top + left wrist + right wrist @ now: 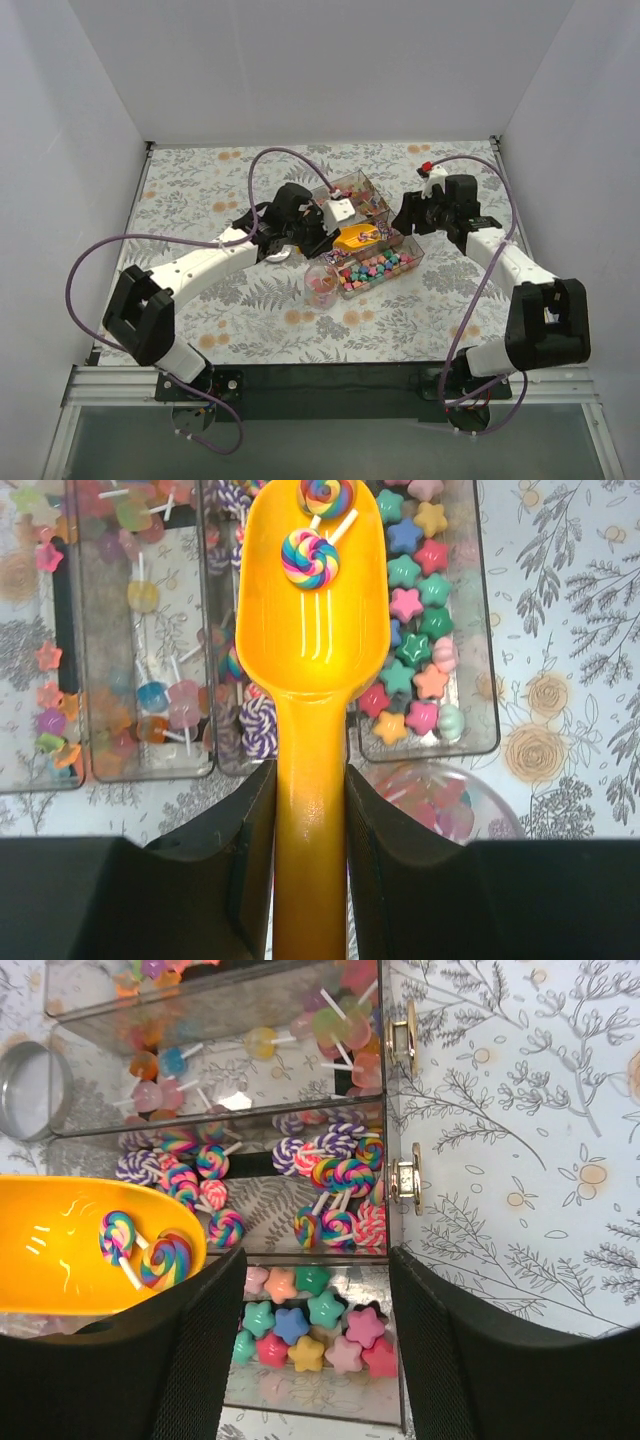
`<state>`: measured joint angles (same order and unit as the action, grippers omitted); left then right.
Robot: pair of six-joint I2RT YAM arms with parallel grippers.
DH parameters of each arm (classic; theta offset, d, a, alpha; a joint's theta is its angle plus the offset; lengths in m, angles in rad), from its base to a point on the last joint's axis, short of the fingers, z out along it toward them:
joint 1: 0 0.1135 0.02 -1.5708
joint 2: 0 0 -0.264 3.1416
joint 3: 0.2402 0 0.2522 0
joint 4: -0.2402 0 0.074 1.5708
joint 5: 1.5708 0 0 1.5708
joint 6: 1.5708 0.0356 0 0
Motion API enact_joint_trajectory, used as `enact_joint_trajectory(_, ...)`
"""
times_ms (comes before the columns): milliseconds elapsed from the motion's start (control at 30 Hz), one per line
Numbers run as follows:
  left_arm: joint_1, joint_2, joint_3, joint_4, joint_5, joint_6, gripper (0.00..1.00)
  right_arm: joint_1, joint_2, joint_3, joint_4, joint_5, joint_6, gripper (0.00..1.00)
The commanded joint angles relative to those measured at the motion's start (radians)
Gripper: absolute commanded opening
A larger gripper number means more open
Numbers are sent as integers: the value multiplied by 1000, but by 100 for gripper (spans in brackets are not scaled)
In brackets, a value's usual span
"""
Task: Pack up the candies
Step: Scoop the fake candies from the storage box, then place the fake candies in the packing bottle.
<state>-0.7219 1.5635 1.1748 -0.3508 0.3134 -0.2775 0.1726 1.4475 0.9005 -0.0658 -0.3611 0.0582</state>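
Cradling two candies (310, 558), scoop (312, 650) in left hand (310, 785).

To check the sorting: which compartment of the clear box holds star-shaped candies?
The compartment right of the orange scoop in the left wrist view; two others hold lollipops on sticks.

Top view overlooks the box (392, 213) from behind — both wrist views, close above it, share the scoop (356, 238).
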Motion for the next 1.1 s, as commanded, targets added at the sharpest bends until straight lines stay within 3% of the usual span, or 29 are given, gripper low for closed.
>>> enact_joint_trajectory(0, 22, -129, -39, -10, 10, 46, 0, 7, -96, -5, -41, 17, 14, 66)
enact_joint_trajectory(167, 42, -285, -93, -97, 3, 112, 0, 5, -196, -52, -58, 5, 75, 67)
enact_joint_trajectory(500, 45, -442, -83, -444, -103, 253, 0, 8, -375, -187, -69, -22, 109, 67)
enact_joint_trajectory(767, 44, -474, -38, -619, -112, 271, 0, 8, -403, -219, -77, -38, 114, 68)
enact_joint_trajectory(1067, -49, -404, 52, -764, -282, 288, 0, 7, -423, -245, -74, -30, 109, 68)
